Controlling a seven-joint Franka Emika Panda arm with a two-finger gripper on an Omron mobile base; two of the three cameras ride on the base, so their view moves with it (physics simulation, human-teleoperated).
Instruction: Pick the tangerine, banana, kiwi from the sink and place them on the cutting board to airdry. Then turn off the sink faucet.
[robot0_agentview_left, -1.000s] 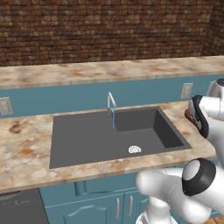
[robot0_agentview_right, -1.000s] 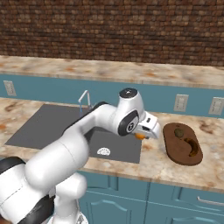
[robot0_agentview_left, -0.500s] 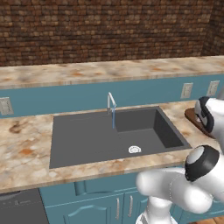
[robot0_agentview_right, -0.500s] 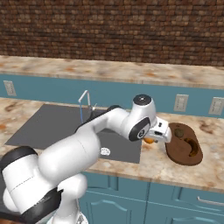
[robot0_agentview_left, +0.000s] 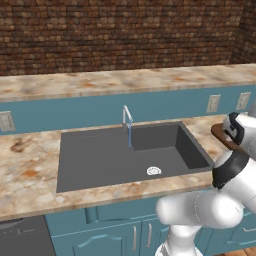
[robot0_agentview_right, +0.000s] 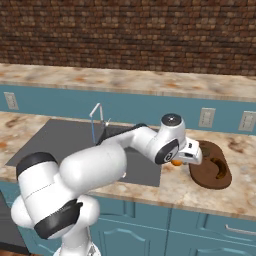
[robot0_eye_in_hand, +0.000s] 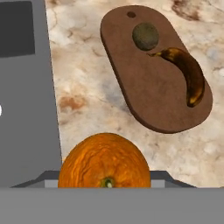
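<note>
The tangerine (robot0_eye_in_hand: 105, 165), a bright orange ball, sits low in the hand view with my gripper (robot0_agentview_right: 182, 159) shut on it, over the counter between sink and board. In the right base view the tangerine (robot0_agentview_right: 176, 162) peeks out under the hand, just left of the cutting board (robot0_agentview_right: 206, 172). On the cutting board (robot0_eye_in_hand: 148, 89) lie the olive kiwi (robot0_eye_in_hand: 145, 36) and the dark banana (robot0_eye_in_hand: 187, 73). The dark grey sink (robot0_agentview_left: 100, 160) holds only its white drain (robot0_agentview_left: 154, 171). A thin blue stream (robot0_agentview_left: 129, 137) runs from the silver faucet (robot0_agentview_left: 127, 116).
Marbled counter (robot0_eye_in_hand: 92, 92) surrounds the sink and board. Wall outlets (robot0_agentview_right: 206, 117) sit on the blue backsplash behind the board. A raised counter ledge (robot0_agentview_left: 125, 80) and a brick wall stand at the back. The board's near end (robot0_eye_in_hand: 175, 118) has bare wood.
The arm has swung right, carrying the tangerine from above the sink's right edge to the counter just beside the cutting board.
</note>
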